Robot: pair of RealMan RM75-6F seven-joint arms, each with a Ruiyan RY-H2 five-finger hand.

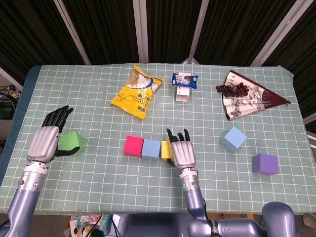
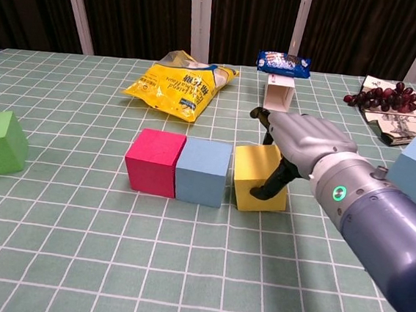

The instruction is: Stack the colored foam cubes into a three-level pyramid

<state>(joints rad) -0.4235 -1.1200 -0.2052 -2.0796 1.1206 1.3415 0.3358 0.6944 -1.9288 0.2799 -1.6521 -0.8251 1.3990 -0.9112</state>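
You're barely started — right hand (image 2: pixel 297 146) pinching the yellow cube (image 2: pixel 259 177), base row nearly lined up to its left — nothing stacked yet

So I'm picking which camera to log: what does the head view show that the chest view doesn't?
Only the head view shows the left hand beside the green cube, and the purple cube. Only the chest view shows the narrow gap between the yellow cube and the blue cube, plus the right hand's thumb on the yellow cube's front. Both show the pink cube and the yellow snack bag.
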